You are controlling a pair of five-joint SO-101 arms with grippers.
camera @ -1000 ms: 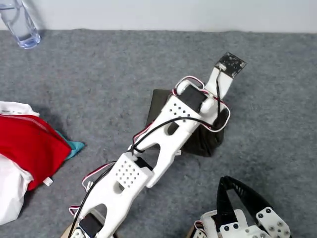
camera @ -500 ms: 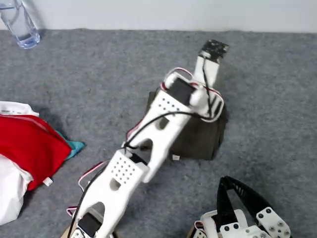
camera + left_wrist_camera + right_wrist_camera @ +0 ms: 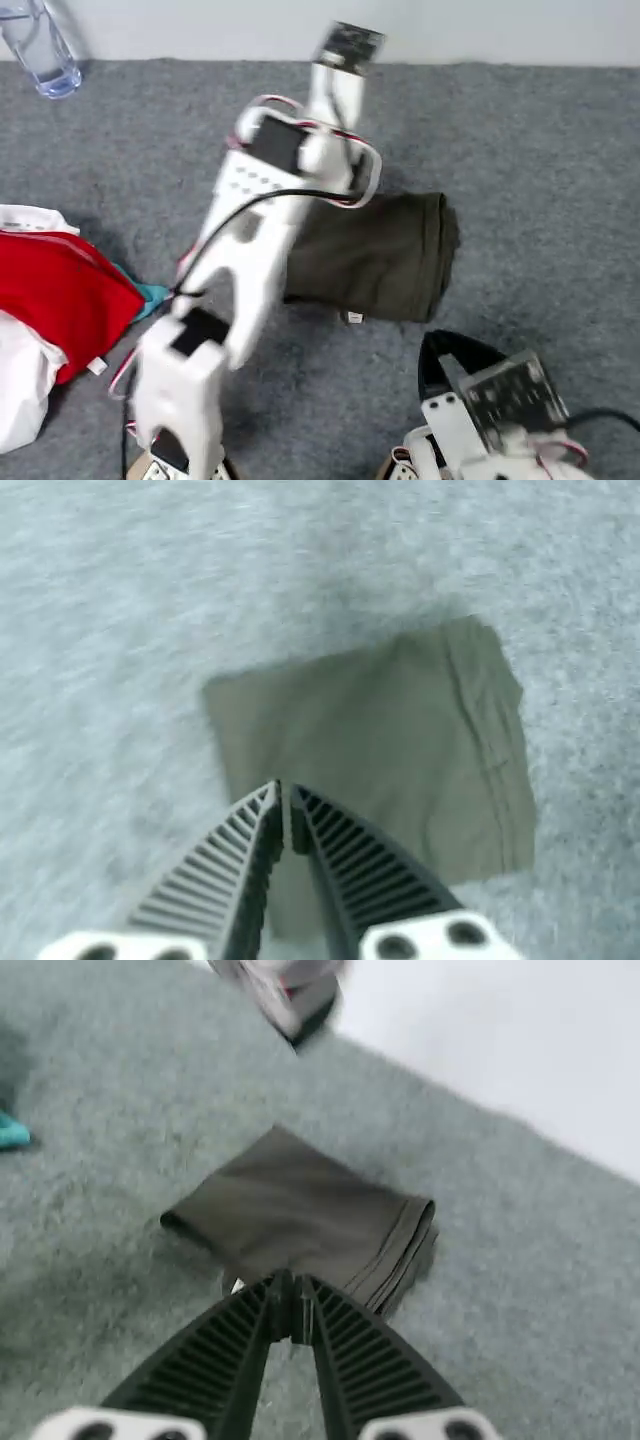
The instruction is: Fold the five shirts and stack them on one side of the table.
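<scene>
The left claw (image 3: 283,796), two ribbed fingers pressed together on nothing, hangs above the folded dark olive shirt (image 3: 380,750), a creased rectangle at the middle of the fuzzy grey table (image 3: 540,150), its left end covered in the high view by that arm's white wrist. The right claw (image 3: 291,1290), also pinched empty, sits at the lower right just below the shirt. At the left edge a red shirt (image 3: 60,285), a white shirt (image 3: 20,390) cut off by the frame and a teal scrap (image 3: 152,296) lie bunched, and a clear bottle (image 3: 40,50) stands cropped at the upper left.
</scene>
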